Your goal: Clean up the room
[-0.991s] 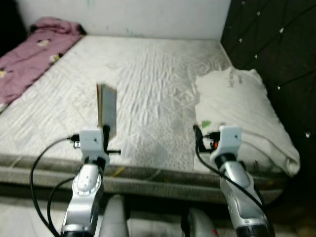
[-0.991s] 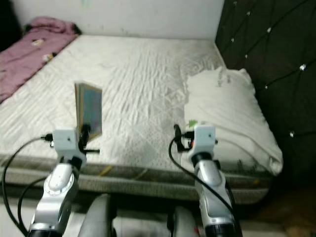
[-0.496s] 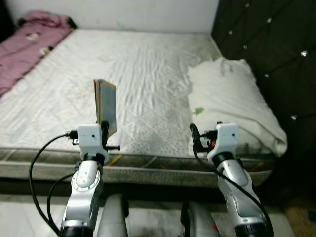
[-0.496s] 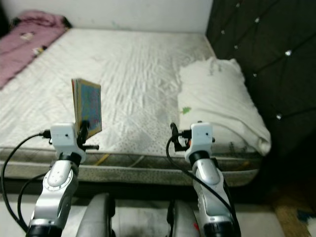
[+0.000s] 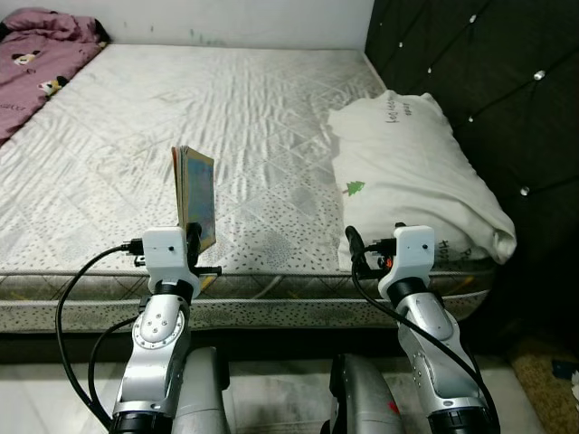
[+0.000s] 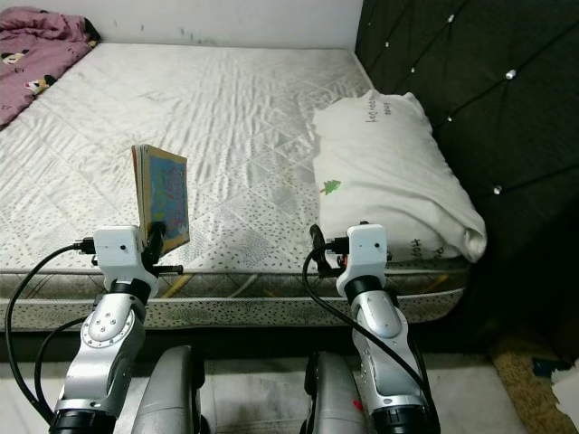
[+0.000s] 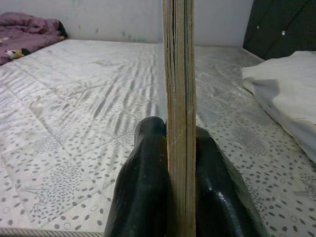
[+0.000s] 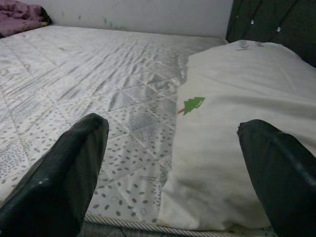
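Our left hand (image 7: 178, 148) clamped on thin colourful paperback book (image 5: 195, 196), long axis upright above fingers; white quilted mattress (image 5: 262, 117) directly ahead. Right hand (image 8: 177, 163) wide open, empty.

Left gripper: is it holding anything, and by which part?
Yes: the left gripper clamps a thin book by its bottom edge, upright. The right gripper holds nothing.

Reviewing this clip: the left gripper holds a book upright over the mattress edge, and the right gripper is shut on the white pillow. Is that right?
Not quite. The right gripper is open and holds nothing; the right wrist view shows its fingers spread, short of the white pillow. The left gripper does hold the book upright over the mattress edge.
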